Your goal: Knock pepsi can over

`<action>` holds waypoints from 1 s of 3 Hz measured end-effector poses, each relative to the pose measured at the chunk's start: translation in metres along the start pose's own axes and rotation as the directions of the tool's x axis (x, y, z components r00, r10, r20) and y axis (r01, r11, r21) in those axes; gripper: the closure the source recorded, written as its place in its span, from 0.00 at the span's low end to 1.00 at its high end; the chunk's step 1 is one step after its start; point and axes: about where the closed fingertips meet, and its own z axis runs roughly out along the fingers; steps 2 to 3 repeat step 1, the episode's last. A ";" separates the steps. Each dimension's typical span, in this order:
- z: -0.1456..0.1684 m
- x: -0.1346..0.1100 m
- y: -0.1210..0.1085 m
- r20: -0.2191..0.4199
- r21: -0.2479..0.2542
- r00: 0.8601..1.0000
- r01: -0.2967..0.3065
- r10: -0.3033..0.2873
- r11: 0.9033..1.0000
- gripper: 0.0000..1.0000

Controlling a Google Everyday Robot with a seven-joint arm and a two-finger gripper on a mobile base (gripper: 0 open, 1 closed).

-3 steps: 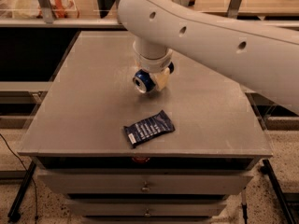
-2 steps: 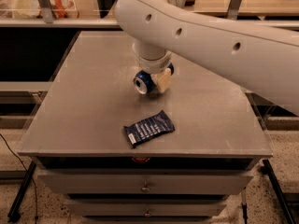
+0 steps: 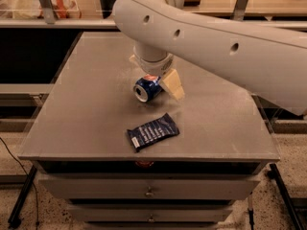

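Drawers: a grey cabinet front (image 3: 192, 190) with small metal pulls sits under the table's near edge.
Table: a flat grey metal top (image 3: 86, 109) carries everything else in the scene.
Wrapper: a flat dark-blue snack wrapper with white print (image 3: 152, 132) lies close to the near edge, slightly askew. It is well apart from the can and the gripper.
Pepsi can: the blue aluminium can with a silver end (image 3: 146, 88) is near the middle of the table, beyond the wrapper. It is not upright: it is tipped over, with its round silver end facing the near-left. Its side rests on the table.
Gripper: the cream-coloured gripper (image 3: 162, 79) hangs right over the can, against its upper right side, low above the tabletop.
Gripper state: it is fully apart, not clamped on the can.
Arm: a thick white robot arm (image 3: 216, 47) reaches in from the far right and bends down at the wrist above the can.
Background: a wooden shelf (image 3: 72, 20) runs behind the table.
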 end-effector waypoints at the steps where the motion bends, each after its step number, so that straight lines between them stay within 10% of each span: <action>1: -0.001 0.000 0.000 0.008 -0.014 1.000 0.005 -0.005 1.000 0.00; 3: -0.001 0.000 0.000 0.008 -0.014 1.000 0.005 -0.005 1.000 0.00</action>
